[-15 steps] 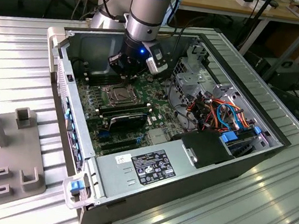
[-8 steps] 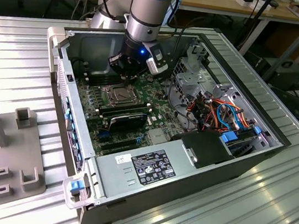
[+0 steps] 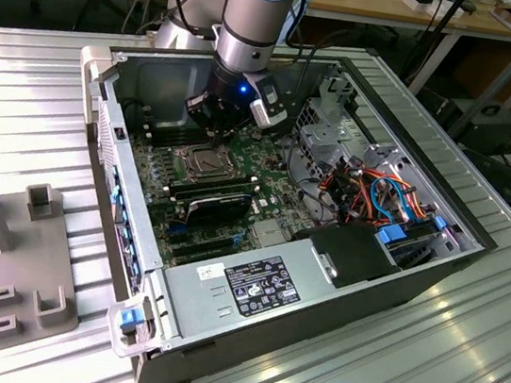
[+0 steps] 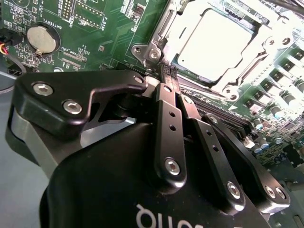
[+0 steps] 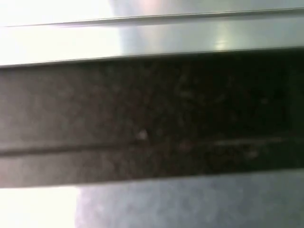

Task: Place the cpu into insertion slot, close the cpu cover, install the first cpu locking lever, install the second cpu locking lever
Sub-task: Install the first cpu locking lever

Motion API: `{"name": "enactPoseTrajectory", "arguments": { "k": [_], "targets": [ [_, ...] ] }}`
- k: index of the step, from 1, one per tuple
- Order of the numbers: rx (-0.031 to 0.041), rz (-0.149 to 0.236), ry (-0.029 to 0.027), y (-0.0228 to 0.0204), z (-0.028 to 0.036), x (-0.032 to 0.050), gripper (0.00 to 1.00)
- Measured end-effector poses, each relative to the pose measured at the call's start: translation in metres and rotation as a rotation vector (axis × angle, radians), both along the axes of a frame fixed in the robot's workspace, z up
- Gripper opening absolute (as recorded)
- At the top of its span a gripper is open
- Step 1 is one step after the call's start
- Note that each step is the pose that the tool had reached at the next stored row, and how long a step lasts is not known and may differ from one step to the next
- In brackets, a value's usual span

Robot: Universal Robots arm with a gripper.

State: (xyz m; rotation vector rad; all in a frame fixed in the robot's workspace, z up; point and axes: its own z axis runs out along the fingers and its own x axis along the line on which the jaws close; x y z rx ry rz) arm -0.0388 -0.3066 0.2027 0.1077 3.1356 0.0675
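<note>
The cpu (image 4: 216, 45) lies flat in the insertion slot (image 4: 151, 53), its dull silver top lit brightly. The cpu cover (image 4: 164, 28) lies down around it as a silvery frame. My gripper (image 4: 169, 71) is shut, its two black fingers pressed together with nothing seen between them, the tips right at the socket's edge. In the exterior view the gripper (image 3: 210, 130) hangs inside the open computer case, just above the far edge of the socket with the cpu (image 3: 206, 160). I cannot make out how the locking levers stand.
Long black memory sticks (image 3: 220, 193) lie just in front of the socket. A power supply (image 3: 257, 282) fills the case's front, with orange and blue cables (image 3: 383, 195) on the exterior view's right. The case walls (image 3: 115, 172) enclose the board. A grey fixture (image 3: 0, 251) stands outside.
</note>
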Motion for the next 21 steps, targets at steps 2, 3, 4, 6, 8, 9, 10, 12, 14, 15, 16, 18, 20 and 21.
{"name": "enactPoseTrajectory", "arguments": {
  "k": [2, 3, 4, 6, 8, 9, 10, 12, 14, 15, 16, 18, 20, 21],
  "targets": [
    [-0.0003, 0.0, -0.0001, -0.0001, -0.0005, 0.0003, 0.11],
    [-0.0003, 0.0, -0.0001, -0.0001, -0.0005, 0.0003, 0.11],
    [-0.0002, 0.0, -0.0001, 0.0, -0.0006, 0.0004, 0.11],
    [0.0001, 0.0, -0.0003, 0.0, -0.0007, 0.0004, 0.11],
    [0.0004, 0.0, -0.0004, 0.0, 0.0001, 0.0004, 0.11],
    [0.0007, 0.0, -0.0008, 0.0001, 0.0015, 0.0005, 0.11],
    [0.0003, 0.0, -0.0006, 0.0001, 0.0034, 0.0005, 0.11],
    [0.0003, 0.0, -0.0004, 0.0001, 0.0054, 0.0005, 0.11],
    [0.0005, 0.0, -0.0006, 0.0001, 0.0055, 0.0005, 0.11],
    [0.0003, 0.0, -0.0005, 0.0001, 0.0056, 0.0004, 0.11],
    [-0.0001, 0.0, -0.0002, 0.0001, 0.006, 0.0004, 0.11],
    [0.0003, 0.0, -0.0004, 0.0002, 0.0065, 0.0004, 0.11],
    [0.0002, 0.0, -0.0003, 0.0004, 0.0068, 0.0004, 0.11],
    [0.0002, 0.0, -0.0003, 0.0004, 0.0069, 0.0004, 0.11]
  ]
}}
